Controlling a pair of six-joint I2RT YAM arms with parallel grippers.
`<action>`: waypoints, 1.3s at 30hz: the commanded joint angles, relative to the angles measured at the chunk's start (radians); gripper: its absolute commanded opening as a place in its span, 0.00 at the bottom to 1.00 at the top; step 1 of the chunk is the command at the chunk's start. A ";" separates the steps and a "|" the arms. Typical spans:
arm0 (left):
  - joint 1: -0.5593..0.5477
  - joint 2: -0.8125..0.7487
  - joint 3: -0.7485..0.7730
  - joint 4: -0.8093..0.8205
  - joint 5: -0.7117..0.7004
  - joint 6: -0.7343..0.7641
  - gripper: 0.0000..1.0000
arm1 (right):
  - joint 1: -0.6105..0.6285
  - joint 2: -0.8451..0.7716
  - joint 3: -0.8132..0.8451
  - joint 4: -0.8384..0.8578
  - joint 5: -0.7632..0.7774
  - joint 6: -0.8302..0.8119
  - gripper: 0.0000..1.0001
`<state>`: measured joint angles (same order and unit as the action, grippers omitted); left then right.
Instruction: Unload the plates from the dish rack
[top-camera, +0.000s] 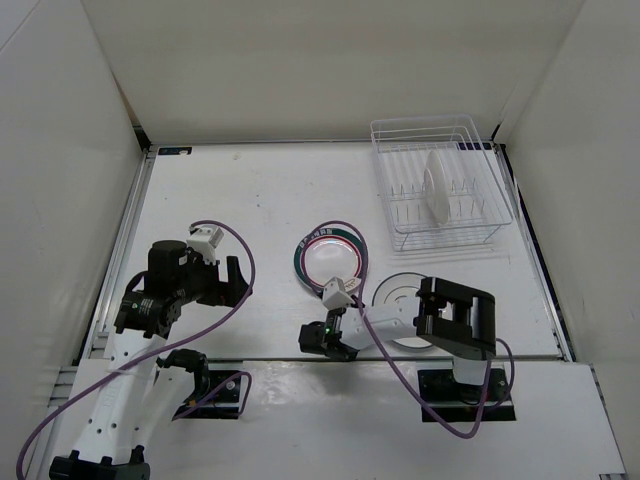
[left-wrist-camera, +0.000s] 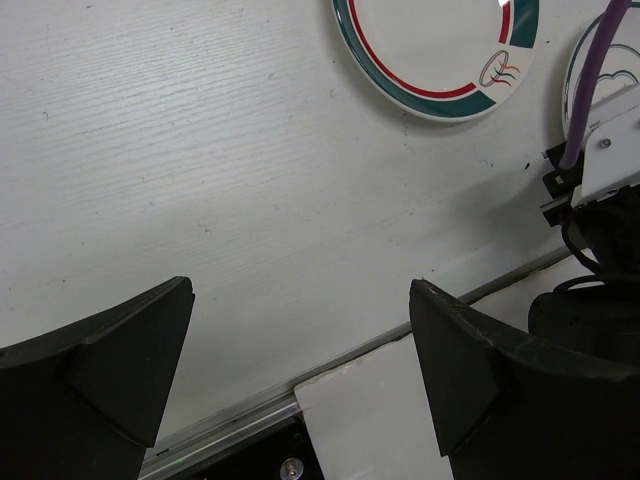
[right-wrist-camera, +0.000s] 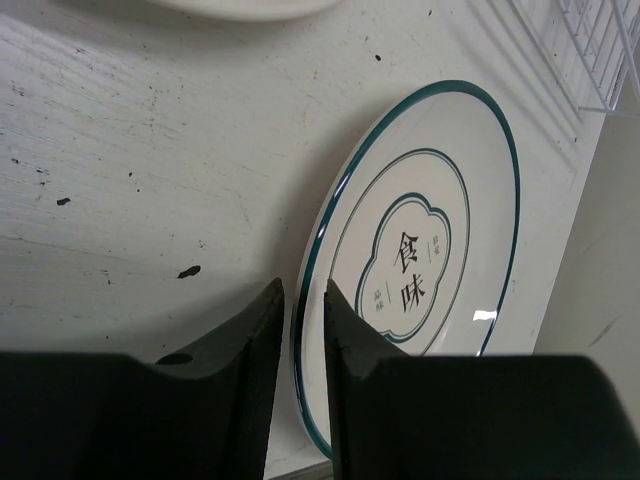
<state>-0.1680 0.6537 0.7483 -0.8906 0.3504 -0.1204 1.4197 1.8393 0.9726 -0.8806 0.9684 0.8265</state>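
Rim of thin-rimmed plate (right-wrist-camera: 420, 240) sits between right gripper's (right-wrist-camera: 304, 292) barely parted fingers (right-wrist-camera: 250, 350); sideways retreat could drag it. Left gripper (left-wrist-camera: 300, 288) gapes, empty.

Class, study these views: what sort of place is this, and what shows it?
Probably a robot test cell, not a kitchen: plain white walls box in a white table, two robot arms are mounted at its edge, and a dish rack and plates are the only kitchenware.

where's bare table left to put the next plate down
Widest bare table: left of the dish rack, beyond the ringed plate. Crowded near the front right, where the thin-rimmed plate lies partly under the right arm.
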 joint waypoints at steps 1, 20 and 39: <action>-0.004 -0.005 0.003 0.001 0.012 0.002 1.00 | -0.004 -0.046 0.035 -0.009 0.019 -0.003 0.27; -0.004 -0.011 0.005 -0.001 0.016 0.002 1.00 | -0.560 -0.546 0.453 0.136 -0.295 -0.707 0.39; -0.005 -0.026 0.003 -0.004 0.007 0.002 1.00 | -1.202 -0.012 1.029 -0.034 -0.731 -0.619 0.41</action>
<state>-0.1680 0.6403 0.7483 -0.8909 0.3504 -0.1204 0.2661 1.8294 1.9167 -0.8864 0.2737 0.1913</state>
